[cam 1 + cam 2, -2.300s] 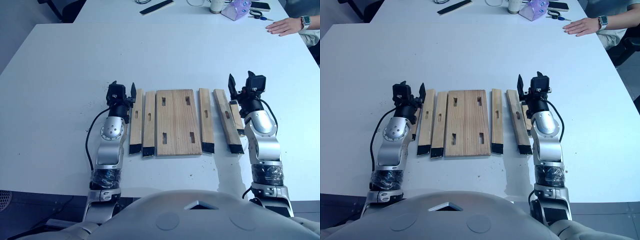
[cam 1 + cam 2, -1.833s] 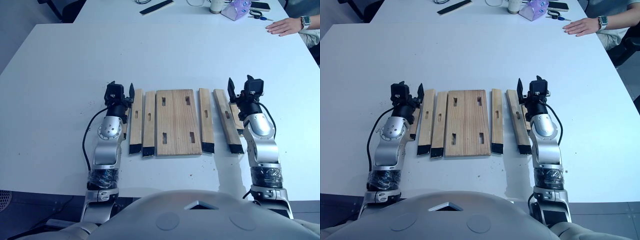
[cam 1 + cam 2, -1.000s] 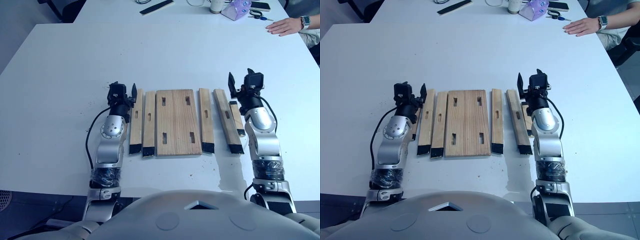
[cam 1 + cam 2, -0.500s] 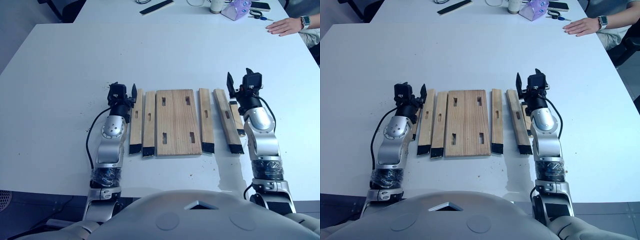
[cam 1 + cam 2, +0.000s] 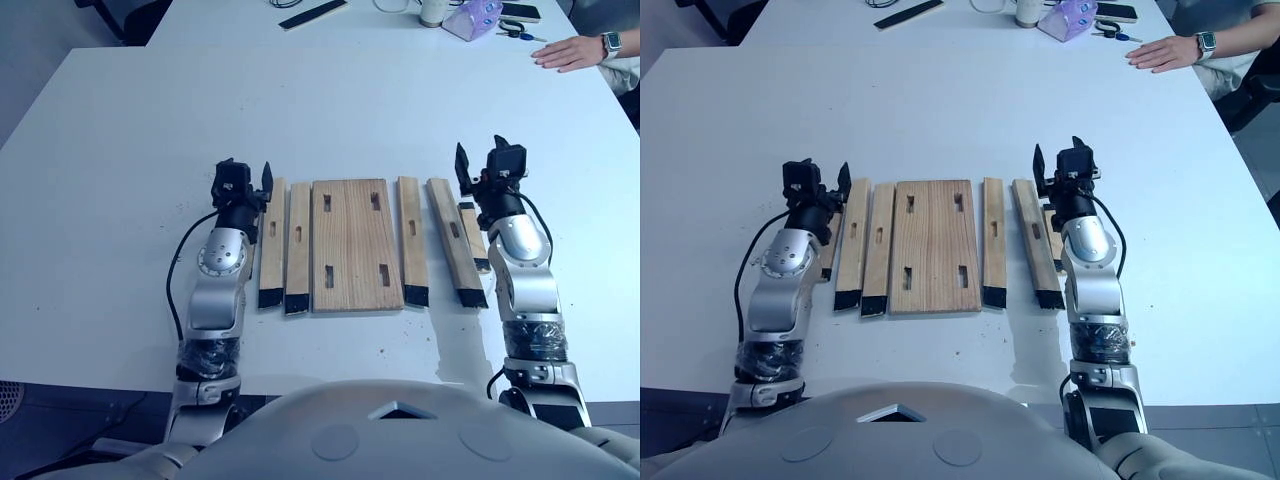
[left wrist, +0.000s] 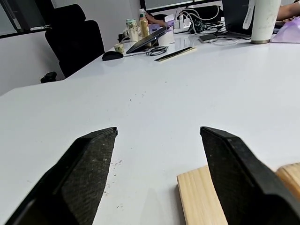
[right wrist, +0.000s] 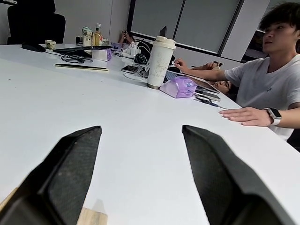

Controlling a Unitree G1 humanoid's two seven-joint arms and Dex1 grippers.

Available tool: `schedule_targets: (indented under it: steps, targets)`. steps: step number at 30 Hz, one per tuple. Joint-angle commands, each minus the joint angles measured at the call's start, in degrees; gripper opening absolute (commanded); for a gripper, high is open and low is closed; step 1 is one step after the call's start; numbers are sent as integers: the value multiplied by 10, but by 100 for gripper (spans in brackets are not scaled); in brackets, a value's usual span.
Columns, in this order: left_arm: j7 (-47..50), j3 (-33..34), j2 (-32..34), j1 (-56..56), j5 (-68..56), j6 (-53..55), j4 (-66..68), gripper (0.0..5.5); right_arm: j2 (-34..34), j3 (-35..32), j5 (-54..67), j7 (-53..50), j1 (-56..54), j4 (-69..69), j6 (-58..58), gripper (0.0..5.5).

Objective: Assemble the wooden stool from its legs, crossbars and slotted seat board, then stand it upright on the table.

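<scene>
Both jaws spread wide, empty, low over the table (image 5: 120, 150). Outer leg (image 5: 271, 240) lies just inboard of my left jaws, long axis running back toward me. Short crossbar (image 5: 473, 243) just behind my right jaws, parallel. Seat board (image 5: 350, 245) flat, midway between both pairs.

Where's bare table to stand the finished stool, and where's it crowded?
The table is bare beyond the seat board toward its far edge, and outside the left gripper and right gripper. Between them, board and legs lie packed.
</scene>
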Motion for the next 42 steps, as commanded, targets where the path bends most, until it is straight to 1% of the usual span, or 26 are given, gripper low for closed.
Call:
schedule_targets:
  steps: [1,3,5,8,12,18,27,32,36,42]
  targets:
    - [-67,-16,76,99,0,128,-158,330,3,-12,-2,-12,55,-47,20,317]
    - [-103,-13,118,154,-10,184,-229,330,5,-12,-3,-15,79,-71,26,317]
    - [-127,-5,143,187,-24,235,-279,330,6,-11,-6,-20,92,-89,31,317]
    - [-137,-2,153,200,-36,284,-311,330,9,-14,-7,-30,103,-107,39,317]
    - [-127,-15,143,223,-37,317,-330,330,10,-12,-7,-33,110,-116,45,317]
    - [-110,4,119,233,-46,314,-333,330,10,-4,-17,-33,122,-127,47,317]
    - [-105,17,125,245,-38,305,-294,330,10,2,-26,-32,124,-124,41,317]
    - [-113,-3,138,265,-34,290,-261,330,14,8,-30,-34,125,-124,39,317]
    - [-105,-7,123,295,-40,268,-220,330,12,9,-31,-31,122,-121,38,317]
    - [-92,23,98,297,-48,224,-144,249,9,10,-34,-29,119,-121,39,319]
